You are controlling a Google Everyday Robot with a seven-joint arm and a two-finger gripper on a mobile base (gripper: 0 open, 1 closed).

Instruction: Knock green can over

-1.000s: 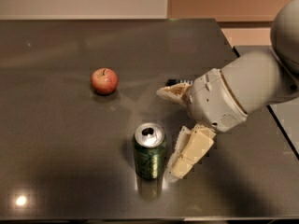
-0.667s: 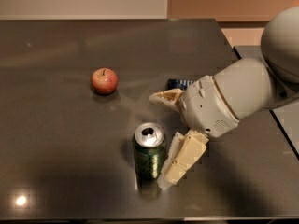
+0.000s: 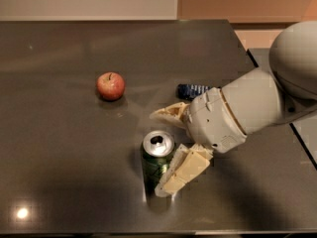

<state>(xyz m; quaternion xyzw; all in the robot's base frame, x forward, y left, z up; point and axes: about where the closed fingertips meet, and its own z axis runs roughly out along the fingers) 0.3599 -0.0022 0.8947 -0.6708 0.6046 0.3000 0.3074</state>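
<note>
Since the earlier frames, the end effector (image 3: pixel 163 151) is being carried leftward across the desk (image 3: pixel 59 182) toward the green can (image 3: pixel 157 163), which is being left upright at the near middle. Its fingers are being held wide apart and clamped on nothing: one is being kept just behind the can, while the other is being laid along the can's right side, seemingly touching. The contact step is judged to be in hand, with the tipping not yet done. A firm sideways sweep to the left, high on the can, is being called for, away from the apple (image 3: pixel 110 86) and the blue packet (image 3: pixel 193 89).
</note>
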